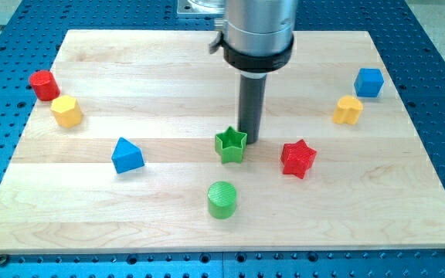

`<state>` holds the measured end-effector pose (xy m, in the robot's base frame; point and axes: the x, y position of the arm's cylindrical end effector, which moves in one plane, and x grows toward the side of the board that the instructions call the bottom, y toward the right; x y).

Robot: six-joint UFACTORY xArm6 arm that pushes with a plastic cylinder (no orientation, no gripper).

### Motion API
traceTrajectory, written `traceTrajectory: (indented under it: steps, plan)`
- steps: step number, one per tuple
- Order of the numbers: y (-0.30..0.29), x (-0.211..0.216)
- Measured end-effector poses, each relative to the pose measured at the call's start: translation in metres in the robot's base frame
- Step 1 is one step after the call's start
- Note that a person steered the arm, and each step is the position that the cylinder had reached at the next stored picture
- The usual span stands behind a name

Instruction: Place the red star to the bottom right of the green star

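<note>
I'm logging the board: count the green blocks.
2. The green star sits mid-board, beside my tip; the green cylinder is below it. The rod may hide more.

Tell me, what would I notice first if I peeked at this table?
First the big dark rod coming down from the view's top, with my tip just behind the green star at the board's middle. Next the red star, right of the green star and slightly lower, apart from it.

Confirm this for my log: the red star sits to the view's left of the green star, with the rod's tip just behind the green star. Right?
Not quite. In the camera view the red star sits to the view's right of the green star, slightly lower, not left. The rest holds: my tip is just behind the green star, at its upper right edge.
</note>
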<state>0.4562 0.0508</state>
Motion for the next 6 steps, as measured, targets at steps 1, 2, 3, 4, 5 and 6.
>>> traceTrajectory:
  steps: [1,2,3,4,5,6]
  plan:
    - [0.064,-0.043]
    - [0.142,-0.001]
    - [0.131,0.077]
    - [0.089,0.076]
    - [0.068,0.023]
    - [0.065,0.045]
